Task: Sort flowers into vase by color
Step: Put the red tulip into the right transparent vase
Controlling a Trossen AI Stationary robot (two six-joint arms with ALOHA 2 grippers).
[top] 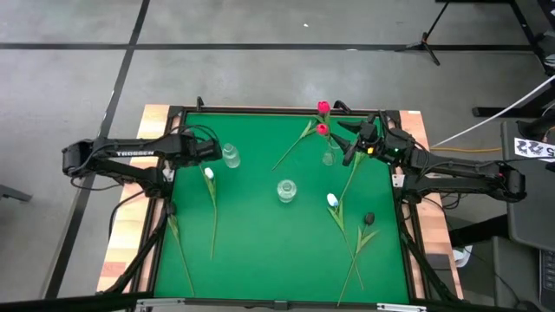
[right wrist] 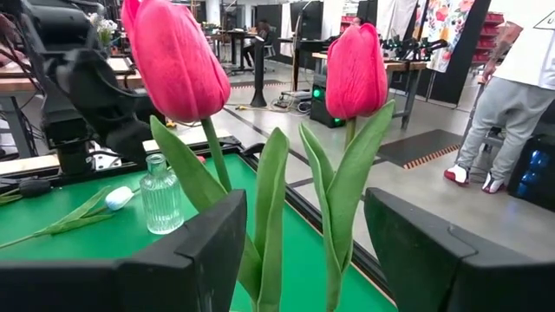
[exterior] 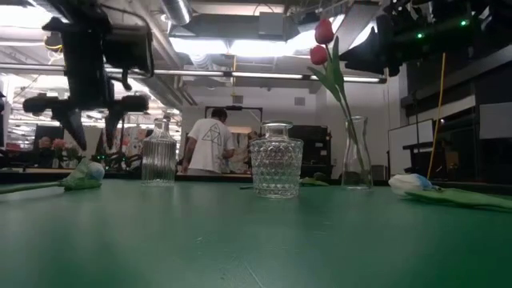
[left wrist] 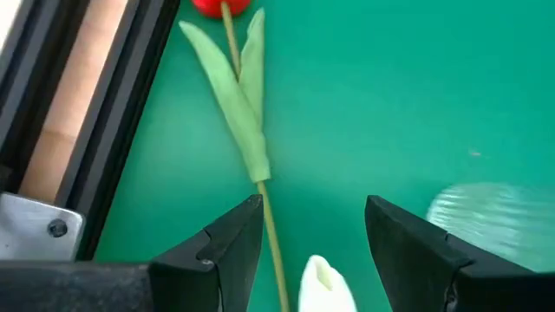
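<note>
My left gripper (left wrist: 312, 208) is open and points down near the table's left edge, just above a white tulip head (left wrist: 325, 284). A red tulip (left wrist: 221, 7) lies beside that head, its stem (left wrist: 270, 227) passing between my fingers. The left glass vase (top: 231, 156) stands next to this gripper (top: 208, 152). My right gripper (right wrist: 303, 208) is open and raised, facing two red tulips (right wrist: 169, 56) (right wrist: 355, 69) that stand in the tall right vase (exterior: 356, 156). Their leaves rise in the gap ahead of its fingers.
A cut-glass vase (top: 286, 189) stands mid-table. A green stem (top: 290, 149) lies behind it. On the right lie a white-headed tulip (top: 332, 200), a dark-headed one (top: 368, 218) and crossed stems (top: 351, 260). Another stem (top: 182, 256) lies along the left edge. A person (exterior: 210, 140) stands beyond the table.
</note>
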